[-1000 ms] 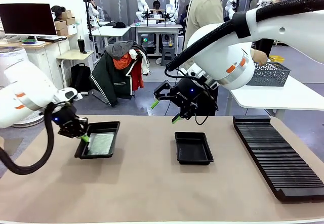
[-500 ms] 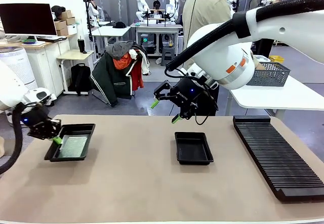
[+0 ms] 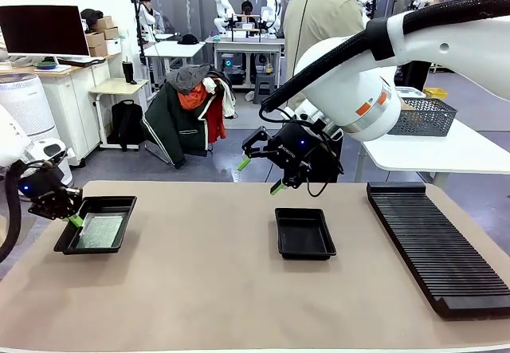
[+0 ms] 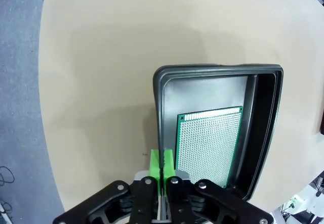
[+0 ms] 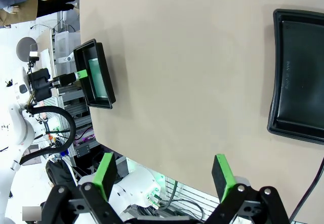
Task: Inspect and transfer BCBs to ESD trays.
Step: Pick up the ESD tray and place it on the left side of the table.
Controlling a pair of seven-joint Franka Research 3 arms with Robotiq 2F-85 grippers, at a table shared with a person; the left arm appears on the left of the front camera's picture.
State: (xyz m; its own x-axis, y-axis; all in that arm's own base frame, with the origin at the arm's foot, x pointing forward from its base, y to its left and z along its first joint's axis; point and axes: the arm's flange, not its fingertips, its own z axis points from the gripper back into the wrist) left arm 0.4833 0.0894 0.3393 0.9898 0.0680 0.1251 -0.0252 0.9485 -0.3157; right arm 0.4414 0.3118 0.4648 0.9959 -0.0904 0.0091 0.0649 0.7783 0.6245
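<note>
As the tan table [image 3: 215, 289] is the largest item, we list it first; it spans the scene from left to right.

1. Right arm [image 3: 358, 90]: white, it comes in from the right and hangs over the table's middle.
2. Rack [image 3: 434, 245]: long, black and ribbed, it lies along the table's right side, running near to far.
3. Person [image 3: 319, 14]: stands beyond the far edge beside a white side table that carries a grey mesh basket [image 3: 422, 118].
4. Left arm [image 3: 12, 142]: we see part of it at the left edge.
5. Middle tray [image 3: 305, 233] [image 5: 298, 97]: black and shallow, with a bare floor, it sits at the table's centre.
6. Left tray [image 3: 107, 201] [image 4: 217, 70] [image 5: 83, 77]: black, it sits at the table's far left. We cannot tell whether it rests flat or is raised a little.
7. BCB [image 3: 100, 231] [image 4: 207, 145] [image 5: 97, 77]: a green perforated board, it lies on the left tray's floor, with bare floor showing past one end.
8. Right gripper [image 3: 260, 175] [image 5: 163, 173]: its jaws are spread wide and hold nothing. It hovers above the table, just left of and beyond the middle tray.
9. Left gripper [image 3: 73, 220] [image 4: 162, 161]: its green pads are pressed together, pinching the left tray's rim.
</note>
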